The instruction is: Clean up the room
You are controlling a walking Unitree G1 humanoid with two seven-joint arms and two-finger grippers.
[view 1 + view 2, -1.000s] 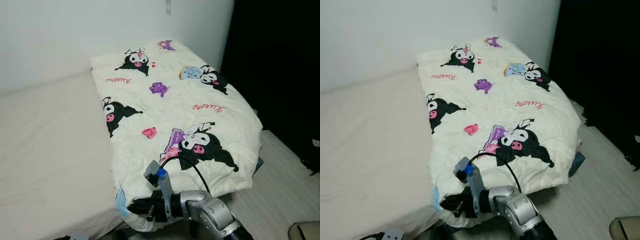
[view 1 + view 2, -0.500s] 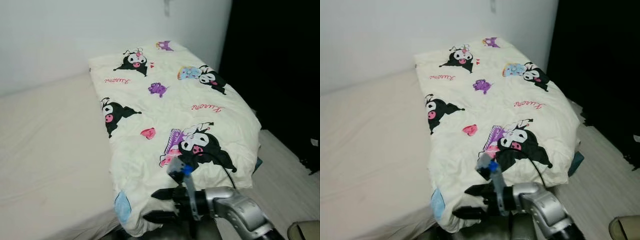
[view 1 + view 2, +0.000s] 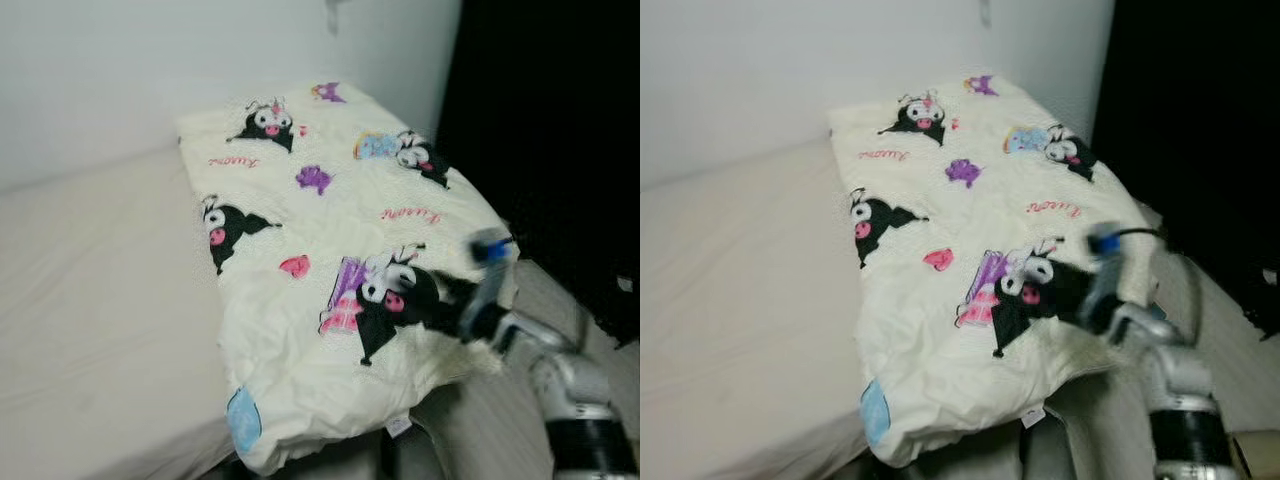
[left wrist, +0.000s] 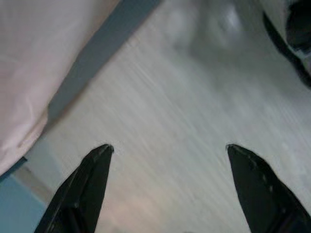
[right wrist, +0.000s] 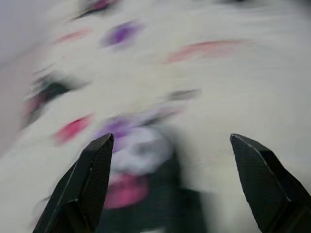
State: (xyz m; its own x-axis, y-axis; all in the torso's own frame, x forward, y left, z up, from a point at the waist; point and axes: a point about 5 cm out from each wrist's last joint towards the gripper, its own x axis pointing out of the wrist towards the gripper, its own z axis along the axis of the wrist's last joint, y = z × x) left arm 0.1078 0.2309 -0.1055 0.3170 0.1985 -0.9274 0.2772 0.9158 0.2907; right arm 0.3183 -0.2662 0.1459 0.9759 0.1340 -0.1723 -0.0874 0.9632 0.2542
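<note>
A bed (image 3: pixel 90 300) with a pale sheet stands against a white wall. A cream quilt (image 3: pixel 340 240) printed with cartoon figures lies folded along the bed's right edge, reaching its near right corner. The right hand (image 3: pixel 455 305), blurred, sits at the quilt's right edge, fingers (image 5: pixel 87 184) spread wide, holding nothing. The left hand (image 4: pixel 167 160) hangs open over the floor (image 4: pixel 184 111).
</note>
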